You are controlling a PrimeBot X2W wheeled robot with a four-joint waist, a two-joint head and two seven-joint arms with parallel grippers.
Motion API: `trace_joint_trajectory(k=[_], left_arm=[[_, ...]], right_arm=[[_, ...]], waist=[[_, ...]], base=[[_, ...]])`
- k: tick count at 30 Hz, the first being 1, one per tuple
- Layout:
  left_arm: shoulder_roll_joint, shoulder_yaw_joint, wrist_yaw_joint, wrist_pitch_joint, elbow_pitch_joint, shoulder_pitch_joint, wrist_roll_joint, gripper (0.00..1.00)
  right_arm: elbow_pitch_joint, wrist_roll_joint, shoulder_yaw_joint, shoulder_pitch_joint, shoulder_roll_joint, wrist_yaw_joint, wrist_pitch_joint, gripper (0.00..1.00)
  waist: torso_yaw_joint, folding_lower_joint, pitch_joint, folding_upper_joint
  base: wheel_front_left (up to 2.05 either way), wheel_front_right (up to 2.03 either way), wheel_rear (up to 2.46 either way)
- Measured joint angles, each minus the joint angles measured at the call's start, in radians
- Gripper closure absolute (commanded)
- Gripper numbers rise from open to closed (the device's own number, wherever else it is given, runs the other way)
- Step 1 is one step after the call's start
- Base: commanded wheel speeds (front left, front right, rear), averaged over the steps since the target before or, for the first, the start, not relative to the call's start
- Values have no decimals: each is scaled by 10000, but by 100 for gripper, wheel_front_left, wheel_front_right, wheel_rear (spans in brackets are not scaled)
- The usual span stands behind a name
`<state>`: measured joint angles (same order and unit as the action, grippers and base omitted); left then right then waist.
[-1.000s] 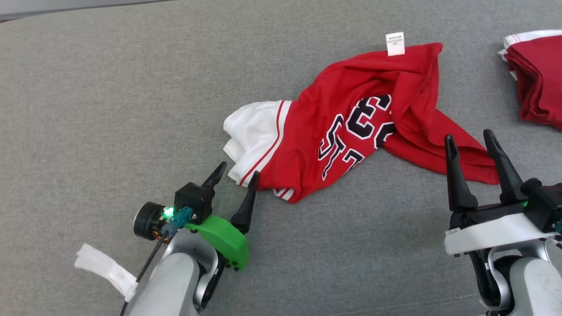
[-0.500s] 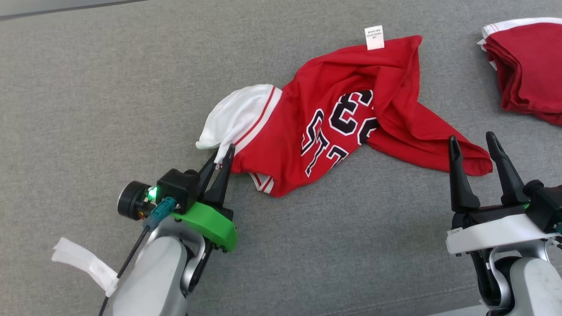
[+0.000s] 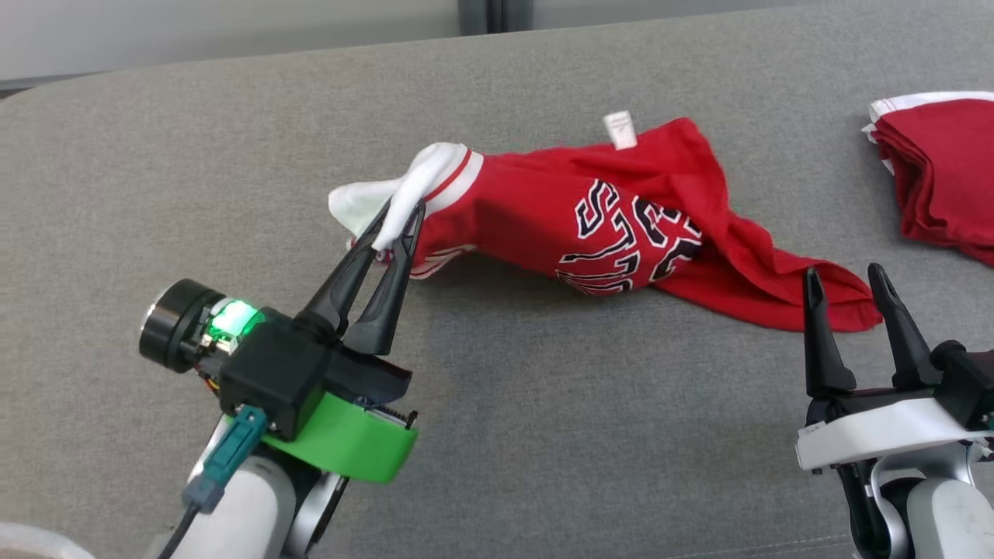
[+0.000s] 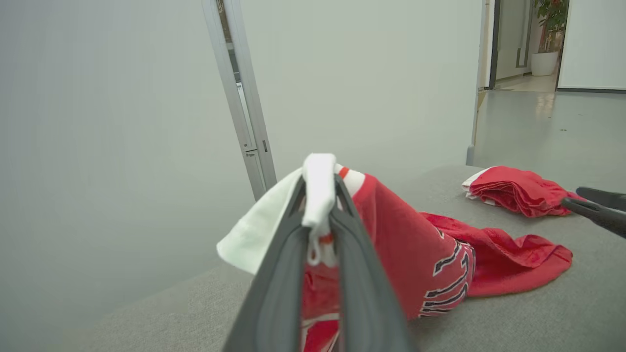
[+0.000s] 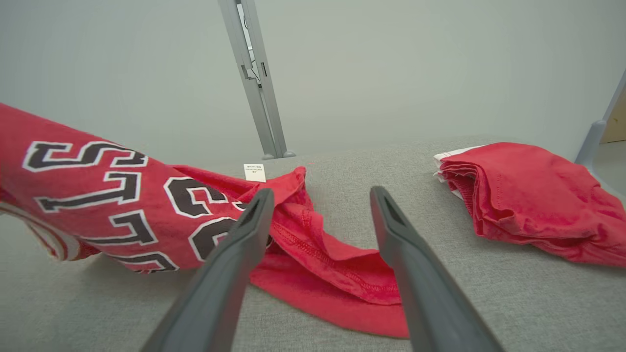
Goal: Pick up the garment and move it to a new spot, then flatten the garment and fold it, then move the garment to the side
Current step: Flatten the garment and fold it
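Garment [image 3: 590, 225], red jersey, lies crumpled on table [image 3: 543, 450], white sleeve [image 3: 435, 167] raised; left end effector [image 3: 400, 217] pinches that sleeve; right end effector [image 3: 844, 272] spread, idle beside trailing hem [image 3: 839, 299]; judgement: lift until hem clears table before carrying, well apart from folded pile [image 3: 940, 178].

Bare grey surface [image 3: 543, 435] lies open at six o'clock and out to nine. The red garment [image 3: 528, 225] sprawls across twelve; a folded red pile [image 3: 940, 178] blocks two o'clock.
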<state>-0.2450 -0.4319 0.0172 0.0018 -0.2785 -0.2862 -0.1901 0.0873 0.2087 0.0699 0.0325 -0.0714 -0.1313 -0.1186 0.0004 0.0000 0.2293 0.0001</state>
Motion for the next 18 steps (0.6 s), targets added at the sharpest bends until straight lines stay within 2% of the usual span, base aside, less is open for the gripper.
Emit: trace_joint_trajectory(k=[4,8,13,18], left_arm=[[-288,155,-58,652,-1356,-190,155,100],[-487,497,-75,957,-1248,-599,86,100],[-487,871,92,1095,326,-1229,-489,100],[-493,1175,497,359,3005,-2876,-677,100]], right_arm=[[52,0,63,-83,56,0,73,0],[111,4,4,-82,111,0,73,0],[171,40,-52,-53,140,0,48,0],[148,115,-199,223,165,0,-33,0]], waist=[[179,0,-276,0],[110,0,-333,0],[-148,0,-152,0],[-476,0,282,0]], base=[[0,0,0],[0,0,0],[0,0,0],[0,0,0]])
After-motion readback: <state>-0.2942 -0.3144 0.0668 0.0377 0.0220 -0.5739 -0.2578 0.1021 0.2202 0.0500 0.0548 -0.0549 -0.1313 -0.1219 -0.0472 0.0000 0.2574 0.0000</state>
